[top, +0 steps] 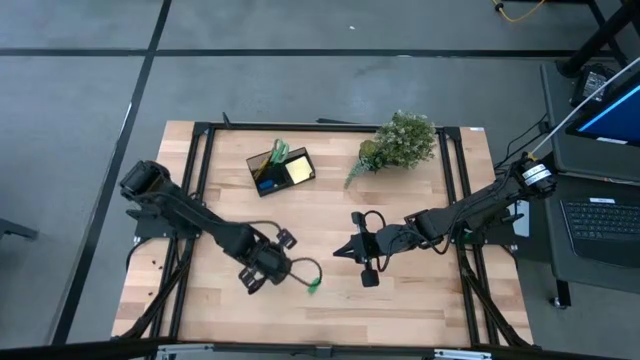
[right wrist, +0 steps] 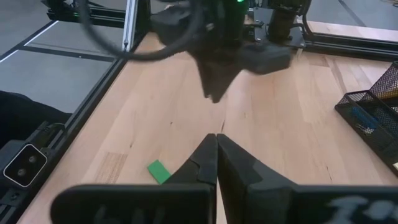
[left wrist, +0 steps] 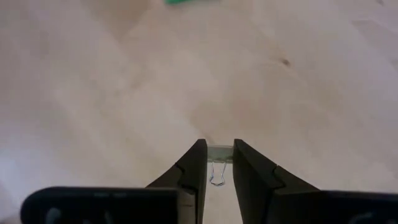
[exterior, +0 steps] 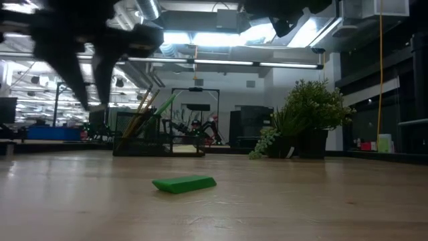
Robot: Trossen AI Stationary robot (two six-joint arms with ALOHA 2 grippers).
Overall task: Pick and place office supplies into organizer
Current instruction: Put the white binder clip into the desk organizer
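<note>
No text, label, brand, number or sign could be read in any of the four views. The laptop [top: 598, 222] beside the worktop [top: 330, 300] showed only a bright blue screen and a dark keyboard with nothing legible on either. The organizer [top: 281, 166], the green block [exterior: 184, 183] and the room's far fixtures bore no readable marking.

Grey floor [top: 300, 80] with dark seams; laptop [top: 600, 225] on side desk; ceiling strip lights [exterior: 221, 37]; shelving behind.
</note>
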